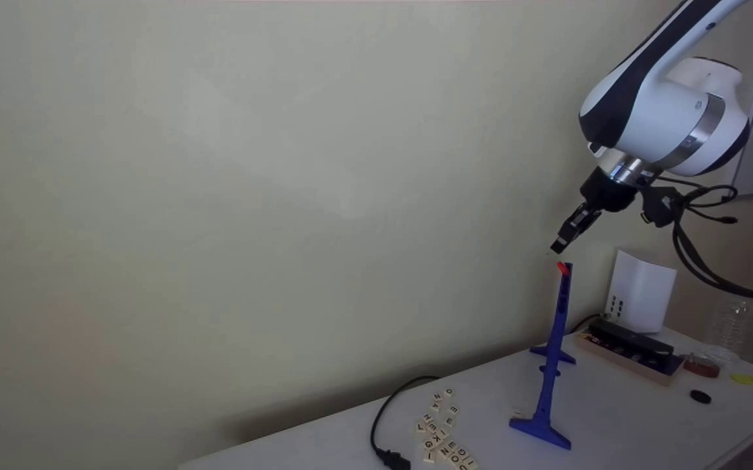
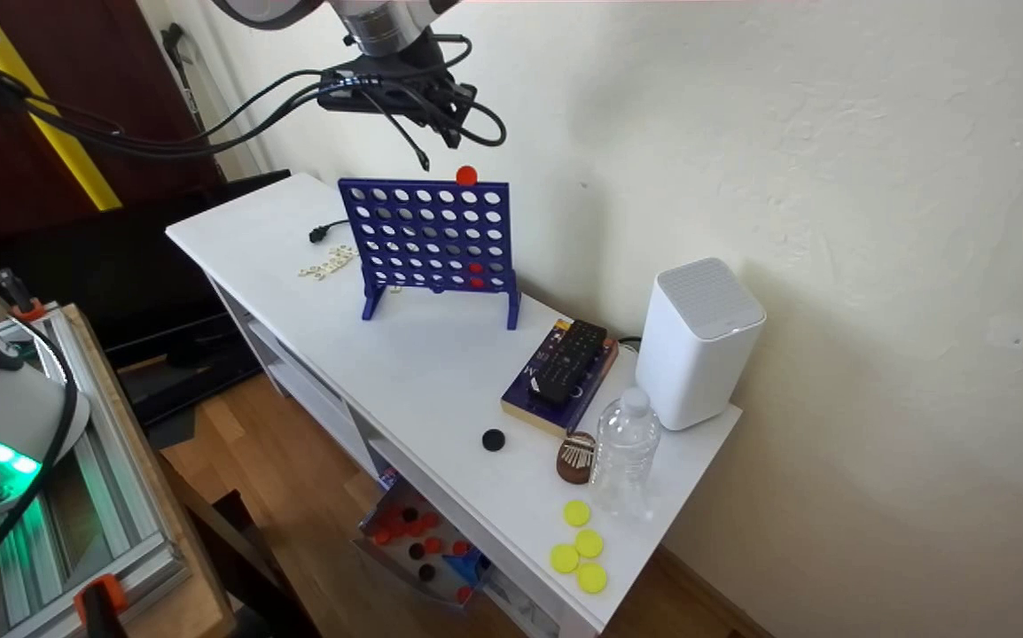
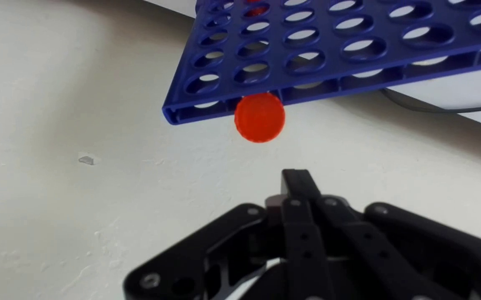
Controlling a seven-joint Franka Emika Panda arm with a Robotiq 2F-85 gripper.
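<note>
My gripper (image 3: 295,179) is shut and its fingertips meet with nothing between them. It hangs above the blue upright game rack, apart from it, in both exterior views (image 1: 557,248) (image 2: 452,140). A red disc (image 3: 259,117) is nearest to the fingertips and does not touch them. The disc stands on edge at the rack's top slot, most of it sticking out, near one end; it also shows in both exterior views (image 1: 562,268) (image 2: 467,175). The blue rack (image 2: 435,206) stands on two feet on the white table. Two red discs (image 2: 476,283) sit low in one column of it.
Letter tiles (image 1: 442,434) and a black cable plug (image 1: 393,459) lie by the rack. A book (image 2: 520,403) with a black remote (image 2: 569,359), a white box (image 2: 698,354), a clear bottle (image 2: 625,452), a thumb piano (image 2: 575,458), a black disc (image 2: 494,439) and yellow discs (image 2: 589,542) share the table.
</note>
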